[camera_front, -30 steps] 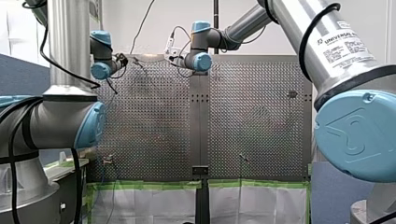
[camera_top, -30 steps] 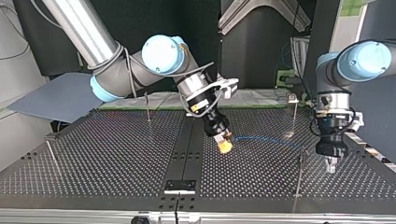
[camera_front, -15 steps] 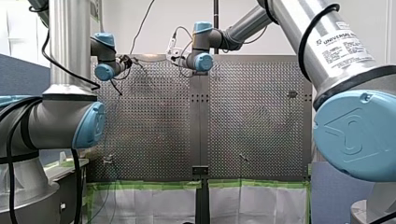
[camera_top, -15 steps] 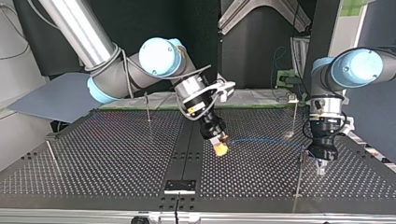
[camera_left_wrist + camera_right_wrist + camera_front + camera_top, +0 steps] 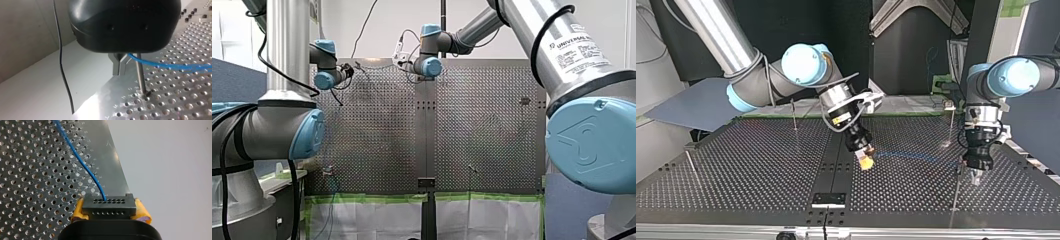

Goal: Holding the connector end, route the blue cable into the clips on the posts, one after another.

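Blue cable (image 5: pixel 175 66) and its black connector (image 5: pixel 109 206) had slid toward the top view's left along with both grippers, the connector pinched between my right gripper's (image 5: pixel 866 161) yellow pads over the middle of the perforated table (image 5: pixel 761 175). From there the cable's long axis ran off toward the top view's right to my left gripper (image 5: pixel 118 67). Its metal fingers looked pressed together on the cable right beside a post (image 5: pixel 140 75) (couldn't make out the clip), so my left arm was the nearer one for seating it.
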